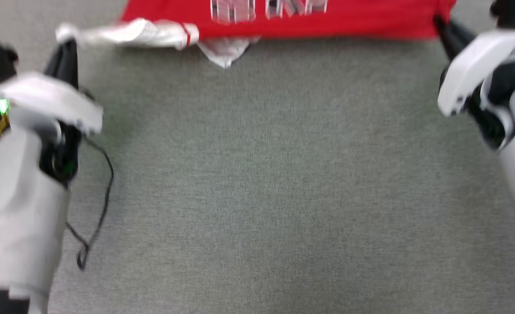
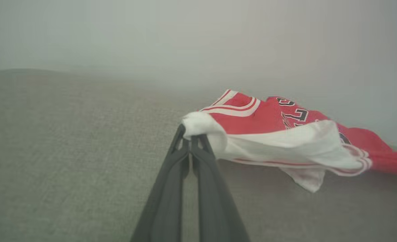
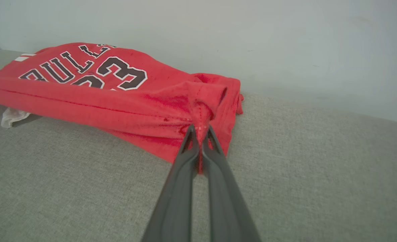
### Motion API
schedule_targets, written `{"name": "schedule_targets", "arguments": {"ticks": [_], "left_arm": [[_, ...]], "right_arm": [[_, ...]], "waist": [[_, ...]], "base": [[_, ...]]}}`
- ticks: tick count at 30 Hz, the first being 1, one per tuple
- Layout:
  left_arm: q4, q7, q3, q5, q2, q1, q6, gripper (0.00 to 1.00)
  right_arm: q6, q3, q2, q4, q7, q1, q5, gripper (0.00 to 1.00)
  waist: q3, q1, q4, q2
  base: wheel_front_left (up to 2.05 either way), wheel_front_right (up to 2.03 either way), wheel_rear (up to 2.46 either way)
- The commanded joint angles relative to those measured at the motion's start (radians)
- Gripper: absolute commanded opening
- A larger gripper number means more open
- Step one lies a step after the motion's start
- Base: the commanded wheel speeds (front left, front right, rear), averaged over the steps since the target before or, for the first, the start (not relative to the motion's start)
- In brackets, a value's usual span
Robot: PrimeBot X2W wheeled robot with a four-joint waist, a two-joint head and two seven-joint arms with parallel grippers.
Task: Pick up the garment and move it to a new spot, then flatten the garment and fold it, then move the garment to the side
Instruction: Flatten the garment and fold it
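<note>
**Both claws pinching a limp shirt by its opposite ends**

The left gripper [image 2: 189, 136] is pressing its two dark fingers together on a bunched tip of the white sleeve panel [image 2: 285, 144], and the cloth is curling over the fingertips. The right gripper [image 3: 200, 129] is likewise clamping a gathered pinch of red cloth at the other end of the garment [image 3: 94, 90], with creases fanning out from the nip.

Between the two holds, the shirt is lying stretched across the far part of the grey fabric surface [image 1: 257, 174], along the top of the head view. Its printed lettering is facing up and a white flap is poking out under the near edge. In the wrist views the middle is sagging onto the surface.

The cloth is looking light, soft and floppy, so it is likely drooping wherever nothing is supporting it. It is hardly fragile, but such small pinches may be slipping free under a hard pull. The striped trim, hem corners and shoulder seams are probably offering thicker, surer holds, and widely spaced corners should be serving best for spreading it flat.
</note>
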Motion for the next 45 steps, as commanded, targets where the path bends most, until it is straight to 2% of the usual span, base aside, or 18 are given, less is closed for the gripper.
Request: {"name": "schedule_targets", "arguments": {"ticks": [1,2,3,6,12,22,26,29,36,40,41,45], "left_arm": [[-0.021,-0.008,0.007,-0.017,0.004,0.101,0.0,0.0],[-0.021,-0.008,0.007,-0.017,0.004,0.101,0.0,0.0],[-0.058,-0.015,0.013,-0.029,0.01,0.197,0.014,0.0],[-0.104,-0.012,0.017,-0.04,0.007,0.292,0.031,0.0],[-0.278,0.008,0.034,-0.072,0.019,0.597,0.12,0.0],[-0.601,0.123,0.052,-0.114,0.068,0.994,0.287,0.0],[-0.711,0.163,0.061,-0.131,0.076,1.105,0.348,0.0],[-0.779,0.181,0.063,-0.125,0.087,1.138,0.374,0.0],[-0.816,0.191,0.035,-0.097,0.084,1.009,0.361,0.0],[-0.764,0.189,0.011,-0.08,0.067,0.878,0.329,0.0],[-0.711,0.182,0.0,-0.07,0.057,0.782,0.303,0.0],[-0.595,0.172,-0.022,-0.052,0.04,0.631,0.255,0.0]], "right_arm": [[-0.002,0.004,-0.017,-0.016,-0.01,0.083,0.02,0.0],[-0.002,0.004,-0.017,-0.016,-0.01,0.083,0.02,0.0],[-0.002,0.01,-0.021,-0.032,0.002,0.167,0.042,0.0],[-0.002,0.009,-0.038,-0.059,0.003,0.241,0.057,0.0],[-0.002,-0.017,-0.059,-0.154,0.032,0.499,0.086,0.0],[-0.002,-0.158,-0.053,-0.378,0.128,0.852,0.054,0.0],[-0.002,-0.232,-0.038,-0.48,0.183,0.968,0.026,0.0],[-0.002,-0.278,-0.013,-0.559,0.227,1.02,0.005,0.0],[-0.002,-0.312,0.025,-0.644,0.34,0.997,-0.029,0.0],[-0.002,-0.31,0.032,-0.641,0.376,0.943,-0.049,0.0],[-0.002,-0.3,0.037,-0.63,0.39,0.888,-0.049,0.0],[-0.002,-0.267,0.028,-0.577,0.384,0.777,-0.051,0.0]], "waist": [[-0.136,0.0,-0.006,0.0],[-0.136,0.0,-0.006,0.0],[-0.184,0.0,-0.007,0.0],[-0.229,0.0,-0.004,0.0],[-0.35,0.0,-0.005,0.0],[-0.441,0.0,-0.004,0.0],[-0.451,0.0,0.0,0.0],[-0.449,0.0,0.0,0.0],[-0.401,0.0,-0.003,0.0],[-0.343,0.0,-0.01,0.0],[-0.291,0.0,-0.019,0.0],[-0.204,0.0,-0.033,0.0]], "base": [[0.0,0.0,0.0],[0.0,0.0,0.0],[0.0,0.0,0.0],[0.0,0.0,0.0],[0.0,0.0,0.0],[0.0,0.0,0.0],[0.0,0.0,0.0],[0.0,0.0,0.0],[0.0,0.0,0.0],[0.0,0.0,0.0],[0.0,0.0,0.0],[0.0,0.0,0.0]]}}
